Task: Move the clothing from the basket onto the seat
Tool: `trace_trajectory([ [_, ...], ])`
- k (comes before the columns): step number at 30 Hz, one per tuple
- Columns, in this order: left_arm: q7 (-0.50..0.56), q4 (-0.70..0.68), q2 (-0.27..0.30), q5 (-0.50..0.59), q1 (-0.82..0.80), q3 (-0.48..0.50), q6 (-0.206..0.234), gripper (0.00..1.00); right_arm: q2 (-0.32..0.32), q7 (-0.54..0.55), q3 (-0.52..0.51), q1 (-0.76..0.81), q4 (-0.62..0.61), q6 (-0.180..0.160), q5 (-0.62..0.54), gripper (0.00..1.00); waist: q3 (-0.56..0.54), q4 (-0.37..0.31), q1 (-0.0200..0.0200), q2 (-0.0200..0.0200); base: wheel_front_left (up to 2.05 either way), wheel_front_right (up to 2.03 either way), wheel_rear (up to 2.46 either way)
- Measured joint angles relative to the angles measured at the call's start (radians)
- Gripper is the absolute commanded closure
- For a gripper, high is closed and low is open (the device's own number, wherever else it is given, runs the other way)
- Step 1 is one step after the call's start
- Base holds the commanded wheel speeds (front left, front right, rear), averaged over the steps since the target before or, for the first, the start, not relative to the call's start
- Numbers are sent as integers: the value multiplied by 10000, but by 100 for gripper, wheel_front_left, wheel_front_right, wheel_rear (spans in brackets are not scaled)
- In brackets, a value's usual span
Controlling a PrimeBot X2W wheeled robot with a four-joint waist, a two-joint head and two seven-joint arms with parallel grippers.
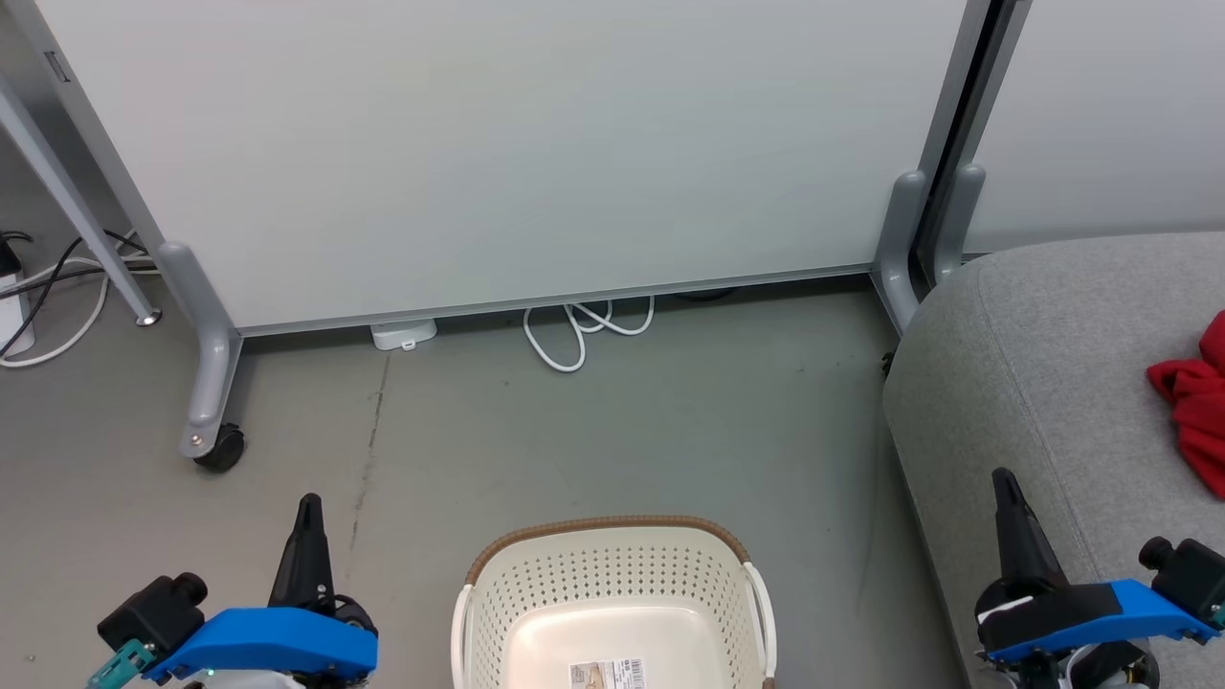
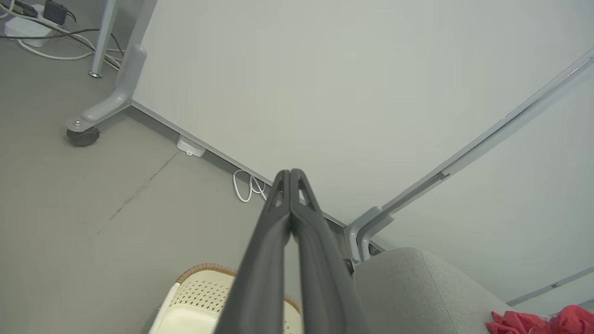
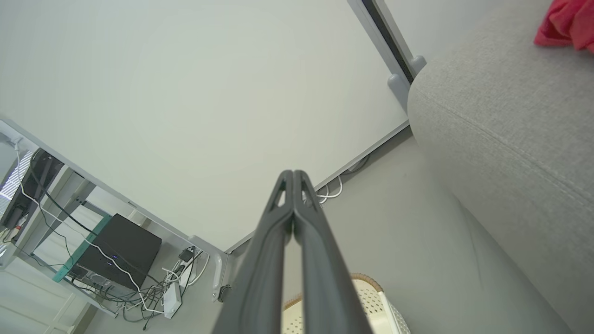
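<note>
Nearest the robot, the left gripper (image 1: pixel 308 512) sits at the lower left and the right gripper (image 1: pixel 1007 488) at the lower right, both pointing up the head view. In each wrist view the two dark fingers are pressed together along their length, tips meeting. Neither holds anything.

Between the grippers, on the floor (image 1: pixel 574 421), stands the basket (image 1: pixel 612 579), upright. The part of its bottom that can be seen is bare apart from a paper label (image 1: pixel 606 674). Its nearest portion is cut off by the picture's lower edge, so the contents there cannot be confirmed.

To the right, just beside the basket but apart from it, is the seat (image 1: pixel 1034 364). The right gripper hangs over its near front corner without touching the fabric, as far as can be told. The clothing (image 1: pixel 1196 402), a bunched red heap, lies on the seat's top towards the right edge of the head view, partly out of frame.

Farthest back, a pale wheeled partition (image 1: pixel 526 153) stands on the floor, with a looped white cable (image 1: pixel 574 335) under its lower edge.

Assessment: the transfer has yet to be done. What is left is to pick up the clothing from the seat and put it in the basket.
</note>
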Motion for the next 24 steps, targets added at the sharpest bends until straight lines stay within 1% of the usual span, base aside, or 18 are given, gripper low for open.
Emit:
trace_trajectory([
  [24,761,-219,0,-2986,-194,408,-79,100,0,794,-155,-46,-199,0,3043,100,44,-96,0,0,0,0,0],
])
